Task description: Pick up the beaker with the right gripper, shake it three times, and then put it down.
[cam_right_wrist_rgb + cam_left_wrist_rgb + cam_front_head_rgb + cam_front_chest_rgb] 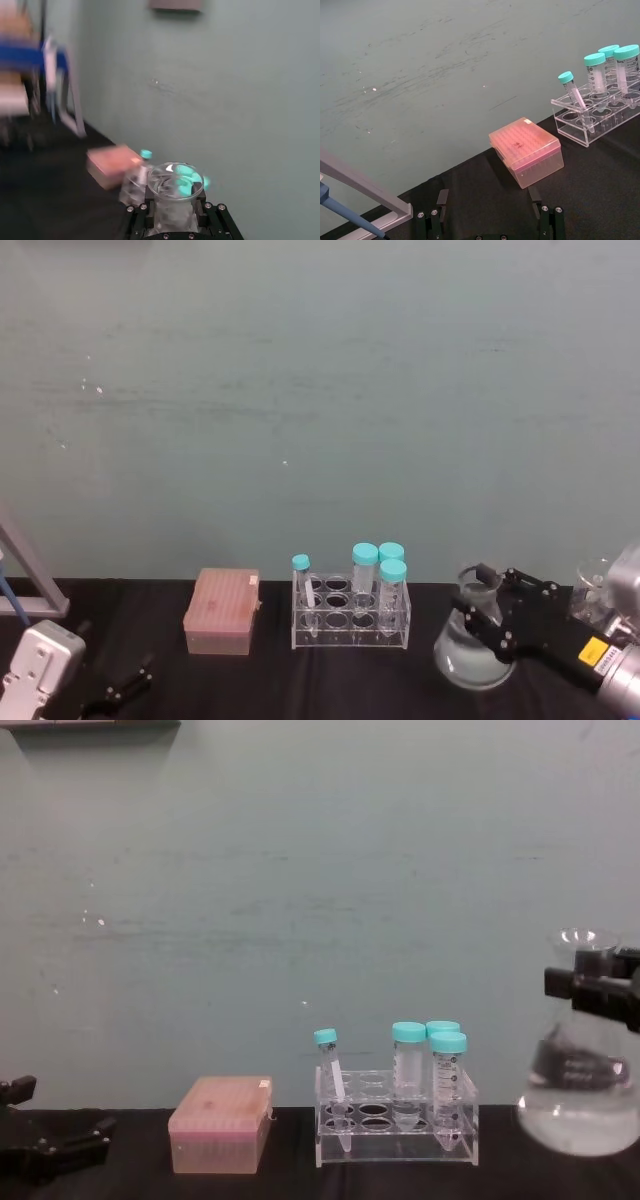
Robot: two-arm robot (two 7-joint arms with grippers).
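The beaker (580, 1115), a clear conical flask with liquid in its wide base, hangs at the right side, seemingly a little above the black table. My right gripper (592, 984) is shut on its neck just under the flared rim. In the head view the beaker (470, 652) sits right of the tube rack, with the right gripper (482, 596) clamped on its neck. The right wrist view looks down into the beaker's mouth (175, 181) between the right gripper's (175, 214) fingers. My left gripper (122, 688) rests open at the near left, its fingers (441, 199) spread.
A clear rack (350, 625) with several teal-capped tubes stands mid-table. A pink tip box (222, 613) lies to its left. A second glass vessel (596, 578) sits at the far right behind the arm, and a pipette stand (28, 575) at the far left.
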